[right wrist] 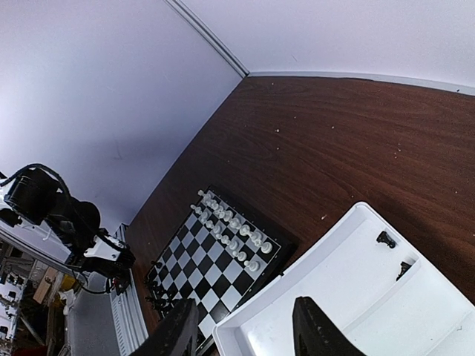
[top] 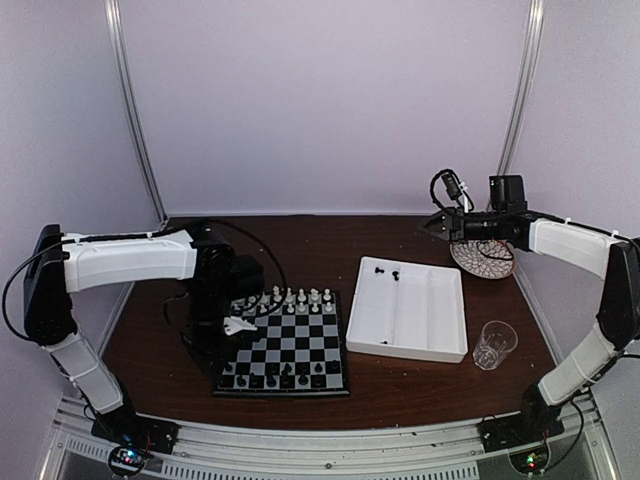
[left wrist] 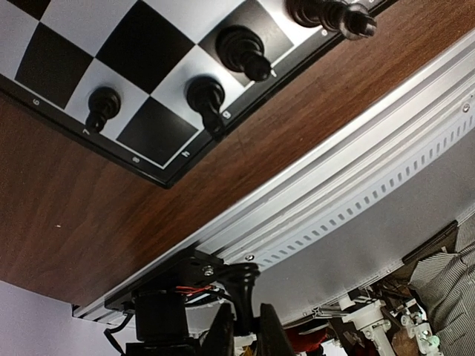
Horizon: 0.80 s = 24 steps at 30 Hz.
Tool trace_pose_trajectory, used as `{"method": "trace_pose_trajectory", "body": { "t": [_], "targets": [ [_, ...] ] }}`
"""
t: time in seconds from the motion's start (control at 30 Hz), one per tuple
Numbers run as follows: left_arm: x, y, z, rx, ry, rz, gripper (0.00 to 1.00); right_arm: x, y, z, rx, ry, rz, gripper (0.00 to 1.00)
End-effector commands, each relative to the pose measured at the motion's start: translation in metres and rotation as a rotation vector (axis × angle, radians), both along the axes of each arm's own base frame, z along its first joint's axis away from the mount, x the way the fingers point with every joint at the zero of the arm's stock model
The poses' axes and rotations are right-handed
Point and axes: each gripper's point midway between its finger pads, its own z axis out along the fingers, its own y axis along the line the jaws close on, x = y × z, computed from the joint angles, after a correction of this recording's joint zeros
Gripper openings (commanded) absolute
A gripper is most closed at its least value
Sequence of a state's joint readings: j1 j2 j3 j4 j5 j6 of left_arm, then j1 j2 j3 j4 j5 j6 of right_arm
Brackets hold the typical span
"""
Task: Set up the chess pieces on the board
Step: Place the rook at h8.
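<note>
left fingers (left wrist: 223,334): hanging low just inside the board's left edge. drawn almost together, only a sliver between them. something held in that gap.

board (top: 285,345): flat on the dark wood desk (top: 330,240), left of centre, in front of the left arm.

white pieces (top: 296,297): crowded along the board's far rows, upright as far as i can tell.

black pieces (top: 280,378): strung along the near row. in the left wrist view four of them stand on the edge squares by the board's corner, with the desk's metal rail beyond.

white tray (top: 410,320): just right of the board, divided into long compartments. two small dark pieces (top: 381,270) lie at the far end of its left compartment; too small to name.

clear glass (top: 494,343): upright on the desk, just beside the tray's near right corner.

patterned round plate (top: 485,262): beyond the tray's far right corner, partly under the right arm.

right fingers (right wrist: 315,330): held high over the desk near the tray's far right corner, partly open, nothing between them.
</note>
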State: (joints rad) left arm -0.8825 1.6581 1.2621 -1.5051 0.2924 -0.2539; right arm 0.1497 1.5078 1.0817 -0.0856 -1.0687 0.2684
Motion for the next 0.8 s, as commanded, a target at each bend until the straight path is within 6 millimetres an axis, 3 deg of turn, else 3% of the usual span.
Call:
{"method": "trace_pose_trajectory", "body": {
  "t": [0.0,0.47,0.77],
  "targets": [
    [0.003,-0.002,-0.010,-0.013,0.026,-0.025,0.08,-0.001,-0.003,0.005,-0.002,-0.031,-0.007,0.47],
    [0.020,-0.006,-0.044,0.007,0.073,-0.052,0.09,-0.002,-0.003,0.003,-0.001,-0.027,-0.007,0.47],
    [0.030,0.000,-0.053,0.028,0.078,-0.020,0.09,-0.001,-0.002,0.000,0.002,-0.018,-0.003,0.48]
  ]
}}
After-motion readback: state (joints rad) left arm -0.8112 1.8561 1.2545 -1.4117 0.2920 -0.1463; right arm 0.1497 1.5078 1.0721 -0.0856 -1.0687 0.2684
